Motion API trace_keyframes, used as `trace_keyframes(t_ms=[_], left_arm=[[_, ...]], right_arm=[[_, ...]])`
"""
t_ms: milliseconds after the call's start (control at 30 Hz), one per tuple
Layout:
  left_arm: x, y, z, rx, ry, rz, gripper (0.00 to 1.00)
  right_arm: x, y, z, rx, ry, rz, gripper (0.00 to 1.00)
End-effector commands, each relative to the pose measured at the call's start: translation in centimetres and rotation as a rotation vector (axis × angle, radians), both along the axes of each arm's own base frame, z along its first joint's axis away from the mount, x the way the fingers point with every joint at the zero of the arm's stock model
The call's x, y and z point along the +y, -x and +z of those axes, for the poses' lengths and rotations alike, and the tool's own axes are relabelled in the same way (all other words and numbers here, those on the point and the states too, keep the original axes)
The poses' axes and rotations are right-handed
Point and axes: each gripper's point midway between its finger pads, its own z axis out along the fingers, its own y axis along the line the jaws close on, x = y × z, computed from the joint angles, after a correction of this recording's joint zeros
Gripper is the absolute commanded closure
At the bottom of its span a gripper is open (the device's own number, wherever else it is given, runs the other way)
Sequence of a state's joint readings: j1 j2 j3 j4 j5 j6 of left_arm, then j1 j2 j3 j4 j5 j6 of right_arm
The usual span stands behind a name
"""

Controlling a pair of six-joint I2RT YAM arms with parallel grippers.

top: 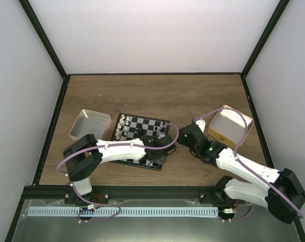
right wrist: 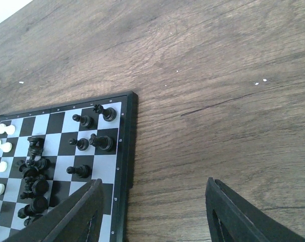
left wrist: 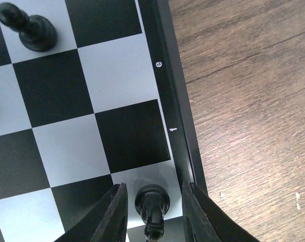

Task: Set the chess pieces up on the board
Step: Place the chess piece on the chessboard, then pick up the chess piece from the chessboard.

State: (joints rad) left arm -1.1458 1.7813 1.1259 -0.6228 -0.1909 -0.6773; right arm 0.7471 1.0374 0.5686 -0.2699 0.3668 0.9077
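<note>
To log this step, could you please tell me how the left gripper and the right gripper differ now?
The left gripper straddles a black piece on a light square at the board's edge, jaws narrowly apart; the right gripper hangs over the wooden table beside the board, jaws wide, nothing between them. Both are open.

We see bright, even light with only soft shadows. The white back wall (top: 152, 35) nearly washes out.
</note>
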Motion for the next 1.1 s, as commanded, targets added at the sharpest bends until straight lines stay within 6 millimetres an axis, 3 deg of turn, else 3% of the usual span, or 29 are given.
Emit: trace_keyframes(t_ms=[0,133,267,467,567,800,1067], left_arm=[[-0.7,-0.7,2.1,-0.004,0.074,0.028,0.66],[-0.2,-2.1,3.9,-0.017,0.148,0.092,0.63],[1.9,-4.0,5.4,-0.053,0.202,0.169,0.59],[7.1,-6.5,5.1,-0.096,0.209,0.319,0.57],[8.4,-7.4,4.8,-0.093,0.221,0.345,0.58],[9.0,-9.5,4.6,-0.101,0.284,0.385,0.59],[9.3,-12.0,4.1,-0.116,0.267,0.387,0.72]], right_arm=[[-0.5,-0.4,2.0,-0.049,-0.03,-0.035,0.44],[-0.5,-0.4,3.2,-0.1,-0.047,-0.019,0.43],[0.0,-0.6,3.3,-0.092,-0.043,0.003,0.43],[1.0,-0.8,2.5,-0.055,-0.046,0.032,0.43],[1.3,-0.9,2.2,-0.043,-0.044,0.039,0.43],[2.8,-1.2,1.6,-0.022,-0.029,0.108,0.44],[3.3,-1.1,0.7,0.008,-0.025,0.132,0.44]])
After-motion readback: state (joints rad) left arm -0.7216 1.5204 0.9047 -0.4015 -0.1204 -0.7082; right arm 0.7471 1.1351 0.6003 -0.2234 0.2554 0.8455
